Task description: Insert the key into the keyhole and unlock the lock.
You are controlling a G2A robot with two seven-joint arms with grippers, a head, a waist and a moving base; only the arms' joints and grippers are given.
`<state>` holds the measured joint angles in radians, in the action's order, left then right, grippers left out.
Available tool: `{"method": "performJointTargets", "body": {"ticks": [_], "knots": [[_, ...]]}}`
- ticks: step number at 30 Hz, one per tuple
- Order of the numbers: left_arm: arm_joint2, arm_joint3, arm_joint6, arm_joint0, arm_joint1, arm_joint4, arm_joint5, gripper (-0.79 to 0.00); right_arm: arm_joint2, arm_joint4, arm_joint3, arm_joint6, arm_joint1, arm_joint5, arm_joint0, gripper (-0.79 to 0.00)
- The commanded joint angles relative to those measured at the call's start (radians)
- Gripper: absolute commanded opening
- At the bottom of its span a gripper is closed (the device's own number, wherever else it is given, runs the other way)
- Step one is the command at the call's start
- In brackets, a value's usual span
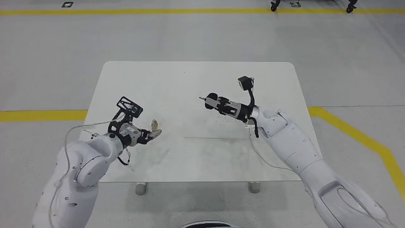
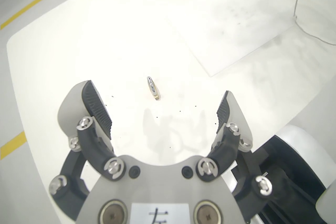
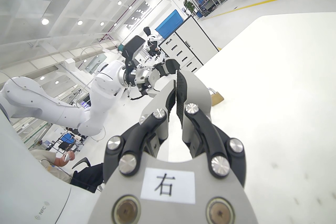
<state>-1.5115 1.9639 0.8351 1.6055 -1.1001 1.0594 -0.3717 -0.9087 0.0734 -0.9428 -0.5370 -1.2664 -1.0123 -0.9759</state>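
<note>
Well above the white table (image 1: 209,76), the left claw (image 2: 159,104) is spread wide and holds nothing. The small brass lock (image 2: 153,88) stands on its narrow edge ahead of and below its fingertips, roughly in line with the gap and touching neither pad.

We judge the lock to be dense and rigid, smooth on its faces, and likely to topple or skid if one pad reaches it first. Its flat body sides look like the place to clamp, which would leave the shackle and the keyhole end free. We cannot tell which end carries the keyhole.

Open tabletop runs from ahead of this claw across to the other arm, and the table's edges lie well off from the lock, so we see room to lift and turn it.

Farther right, the right claw (image 3: 176,88) hangs above the middle of the table, well apart from the lock. Its pads are pressed together on a thin sliver that pokes past the tips, which we take for the key (image 1: 201,98). We judge the key light, stiff and slippery, and apt to twist in the pinch if it meets the keyhole off-line.
</note>
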Motion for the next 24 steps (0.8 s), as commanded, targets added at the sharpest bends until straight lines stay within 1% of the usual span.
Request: {"method": "performJointTargets", "body": {"ticks": [1, 2, 3, 5, 6, 9, 11, 12, 14, 18, 19, 22, 24], "knots": [[0.045, -0.054, 0.012, -0.035, -0.003, 0.025, 0.024, 0.0, 0.0, 0.0, 0.0, 0.0, 0.0, 0.0, 0.0, -0.785], [0.066, -0.079, 0.018, -0.055, -0.005, 0.039, 0.036, 0.0, 0.0, 0.0, 0.0, 0.0, 0.0, 0.0, 0.0, -0.785], [0.085, -0.103, 0.02, -0.074, -0.007, 0.048, 0.048, -0.025, 0.0, 0.0, 0.0, 0.0, 0.0, 0.0, 0.0, -0.785], [0.117, -0.144, 0.023, -0.106, -0.011, 0.051, 0.06, -0.105, 0.0, 0.0, 0.0, 0.0, 0.0, 0.0, 0.0, -0.785], [0.129, -0.162, 0.027, -0.12, -0.012, 0.055, 0.066, -0.132, 0.0, 0.0, 0.0, 0.0, 0.0, 0.0, 0.0, -0.785], [0.156, -0.197, 0.038, -0.15, -0.015, 0.074, 0.089, -0.234, 0.0, 0.0, 0.0, 0.0, 0.0, 0.0, 0.0, -0.785], [0.167, -0.21, 0.042, -0.162, -0.016, 0.078, 0.099, -0.274, 0.0, 0.0, 0.0, 0.0, 0.0, 0.0, 0.0, -0.785], [0.171, -0.215, 0.046, -0.165, -0.017, 0.074, 0.1, -0.277, 0.0, 0.0, 0.0, 0.0, 0.0, 0.0, 0.0, -0.785], [0.175, -0.224, 0.056, -0.172, -0.017, 0.07, 0.1, -0.311, 0.0, 0.0, 0.0, 0.0, 0.0, 0.0, 0.0, -0.785], [0.173, -0.234, 0.068, -0.182, -0.015, 0.083, 0.112, -0.32, 0.0, 0.0, 0.0, 0.0, 0.0, 0.0, 0.0, -0.785], [0.172, -0.237, 0.068, -0.183, -0.015, 0.084, 0.114, -0.348, 0.0, 0.0, 0.0, 0.0, 0.0, 0.0, 0.0, -0.785], [0.171, -0.246, 0.068, -0.186, -0.014, 0.079, 0.112, -0.394, 0.0, 0.0, 0.0, 0.0, 0.0, 0.0, 0.0, -0.785], [0.177, -0.262, 0.073, -0.193, -0.014, 0.07, 0.101, -0.4, 0.0, 0.0, 0.0, 0.0, 0.0, 0.0, 0.0, -0.785]]}}
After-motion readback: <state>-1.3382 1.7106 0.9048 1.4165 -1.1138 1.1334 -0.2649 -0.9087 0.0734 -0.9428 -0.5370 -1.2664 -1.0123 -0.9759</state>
